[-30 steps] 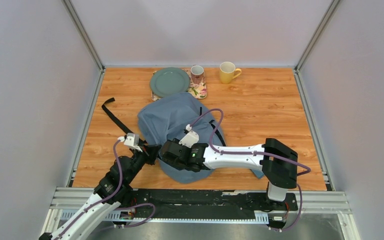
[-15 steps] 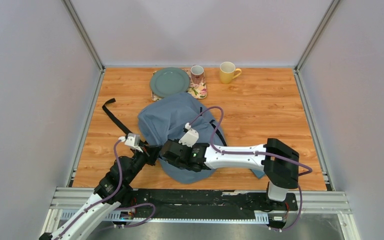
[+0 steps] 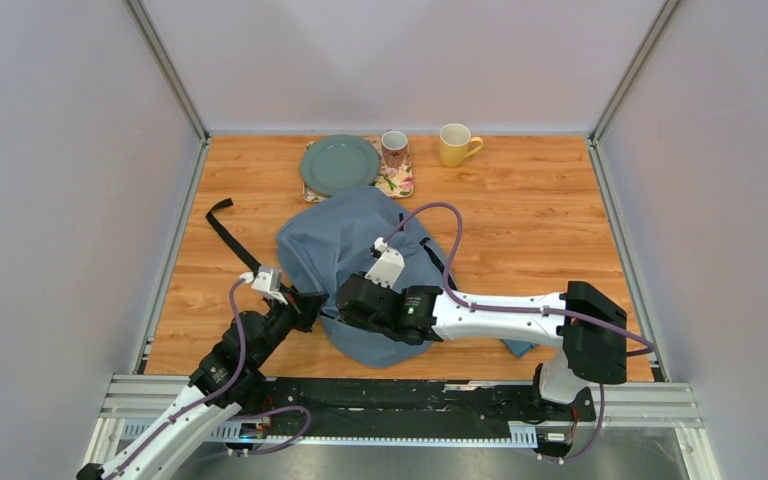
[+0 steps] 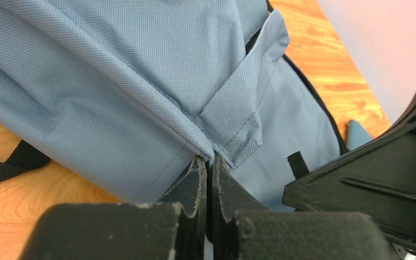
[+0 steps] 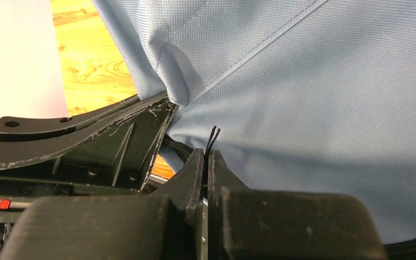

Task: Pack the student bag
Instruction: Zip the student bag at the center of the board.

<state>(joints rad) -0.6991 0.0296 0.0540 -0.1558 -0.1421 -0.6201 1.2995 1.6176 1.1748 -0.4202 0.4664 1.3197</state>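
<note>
Pincers of both arms are set close together at the near-left edge of the student bag (image 3: 345,235). The left gripper (image 4: 208,160) is seen with its jaws pressed together on a stitched fold of grey-blue cloth, where a flat fabric tab is sewn into a seam. The right gripper (image 5: 206,154) is likewise clamped tight just beside it. Thin black thread ends are seen between its fingertips, so a zip-pull cord is probably pinched there, though this cannot be confirmed from the wrist view.

The bag is slumped on the wooden table (image 3: 540,210), near the arms and left of centre, with a black webbing strap (image 3: 225,230) trailed out to its left. Its woven cloth is creased and pulled into ridges at both grips, so it is judged soft, limp and fairly light, with no stiffness to hold a shape. Flat panels are expected to bunch and slide if pinched. Seams, sewn tabs, zip pulls and webbing are judged the better holds, and two separated holds will likely be needed to keep an opening spread. Nothing about it is thought fragile.

Beyond the bag, at the far edge, a green plate (image 3: 339,163) and a patterned cup (image 3: 394,148) are set on a floral mat (image 3: 397,181) just beside the bag's far end. A yellow mug (image 3: 454,144) is placed to their right.
</note>
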